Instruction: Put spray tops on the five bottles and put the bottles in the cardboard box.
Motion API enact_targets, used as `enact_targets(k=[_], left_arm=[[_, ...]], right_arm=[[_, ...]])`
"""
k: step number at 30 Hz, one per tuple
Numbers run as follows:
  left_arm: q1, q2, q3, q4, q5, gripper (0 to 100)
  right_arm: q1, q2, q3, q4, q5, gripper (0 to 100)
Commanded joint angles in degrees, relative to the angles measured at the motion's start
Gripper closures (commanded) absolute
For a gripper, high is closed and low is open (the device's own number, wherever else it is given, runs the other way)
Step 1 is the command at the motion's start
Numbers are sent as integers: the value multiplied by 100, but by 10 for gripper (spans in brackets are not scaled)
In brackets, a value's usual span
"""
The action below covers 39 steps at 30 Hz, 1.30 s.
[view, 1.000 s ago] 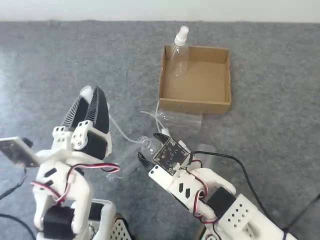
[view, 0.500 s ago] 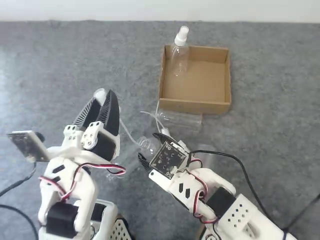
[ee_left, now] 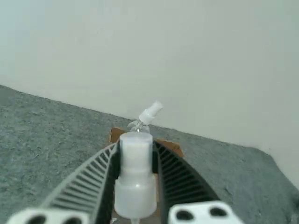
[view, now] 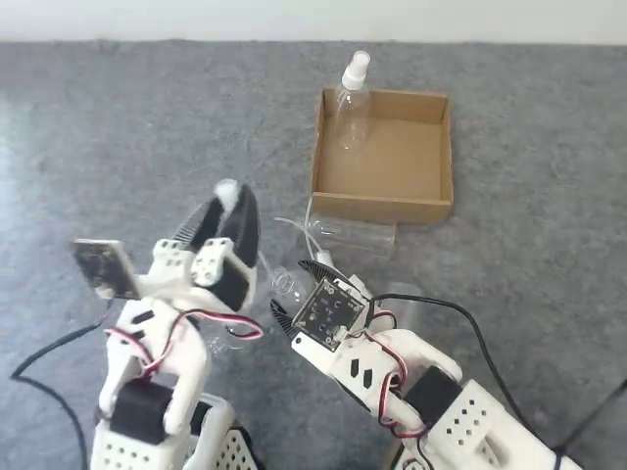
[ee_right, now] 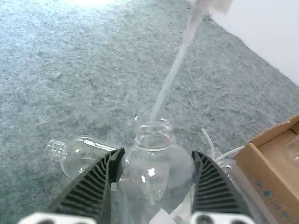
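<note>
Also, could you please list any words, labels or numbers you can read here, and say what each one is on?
No text can be read in these pictures.
The box has a few small blue marks on its wall, too small to read.
The bottle and the spray top show no label.

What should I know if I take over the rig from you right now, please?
Left gripper: shut on a spray top. Its tube hangs down to the mouth of the held bottle; I cannot tell whether it is inside.
Right gripper: shut on an open bottle, held upright.
Done: one capped bottle stands in a far corner of the cardboard box.
Left: seat this top and box this bottle. An uncapped bottle lies beside the right gripper, and more clear bottles and tubes lie along the box's front wall.
</note>
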Motion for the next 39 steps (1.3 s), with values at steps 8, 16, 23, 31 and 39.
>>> enact_targets(k=[8,16,23,31,39], left_arm=[[290,0,75,-167,-193,988],[316,0,154,-176,-193,988],[396,0,154,-167,-193,988],[677,0,180,-149,-510,988],[712,-9,171,-70,-519,988]], right_arm=[[-31,-127,-123,-110,105,894],[-22,-435,-97,-84,105,894],[-13,-1692,273,31,97,970],[-4,-2466,651,40,105,984],[593,-2519,607,127,97,983]])
